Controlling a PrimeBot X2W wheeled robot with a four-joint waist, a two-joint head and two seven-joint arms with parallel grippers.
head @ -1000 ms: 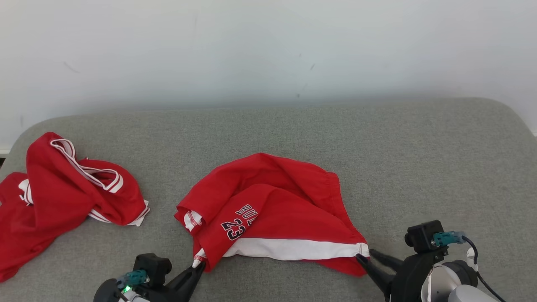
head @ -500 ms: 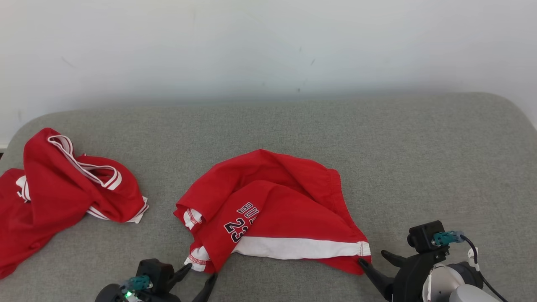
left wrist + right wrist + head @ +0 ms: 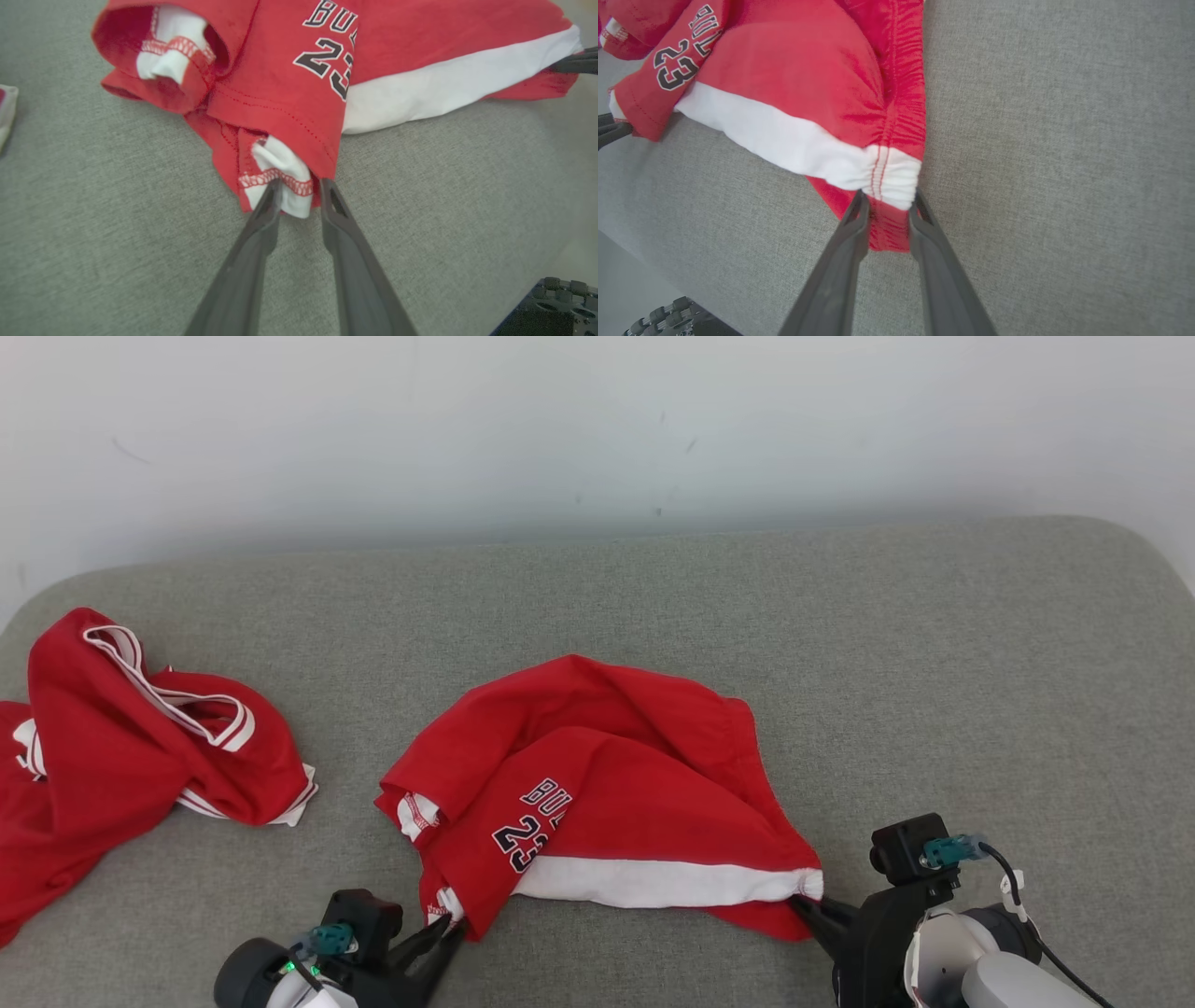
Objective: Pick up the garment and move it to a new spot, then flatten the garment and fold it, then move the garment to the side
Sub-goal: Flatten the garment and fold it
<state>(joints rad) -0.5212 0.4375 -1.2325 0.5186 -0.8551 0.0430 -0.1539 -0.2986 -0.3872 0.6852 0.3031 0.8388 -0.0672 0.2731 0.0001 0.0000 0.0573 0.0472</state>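
— Pinching both corners? Where's the garment (image 3: 616,793)?

— Just ahead of both hands, on the grey cushion (image 3: 934,663). My left hand (image 3: 299,185) straddles a white-trimmed hem corner, and my right hand (image 3: 888,198) straddles the gathered white waistband end. Cloth touches the fingers on both sides, but I cannot tell whether either pinch is firm.

— Doing it well?

— Bite deep, catch every layer, lift evenly. It's crumpled red, doubled over, "23" showing.

The grey upholstered surface (image 3: 934,663), rounded at its far corners, carries two things. Red shorts (image 3: 607,784) with a white band lie crumpled at the middle near its front edge, and a second red garment (image 3: 112,756) is heaped well apart at its left end.
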